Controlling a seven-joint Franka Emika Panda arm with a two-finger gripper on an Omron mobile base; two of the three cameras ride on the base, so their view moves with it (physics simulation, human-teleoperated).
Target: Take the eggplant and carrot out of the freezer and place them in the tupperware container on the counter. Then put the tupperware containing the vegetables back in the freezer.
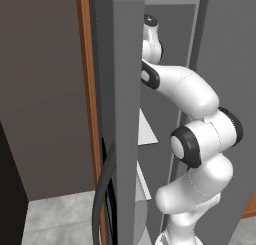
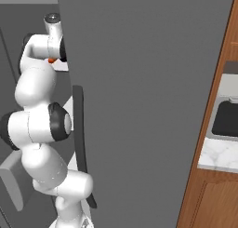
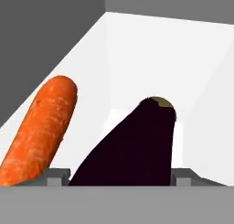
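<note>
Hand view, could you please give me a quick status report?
Gripper open, fingertips either side of the eggplant. Carrot lies beside it on the white freezer shelf. Nothing in the way.

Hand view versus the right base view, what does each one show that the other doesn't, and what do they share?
Hand view alone: the dark purple-black rounded eggplant lying between the gripper fingertips, on the freezer's white inner shelf. The upper part of the carrot also appears here.

Right base view alone: the white arm reaching into the tall grey freezer, its long dark curved door handle, the white grey-veined marble counter and a dark sink.

Both: the bright orange carrot, a mere speck in the base view.
</note>
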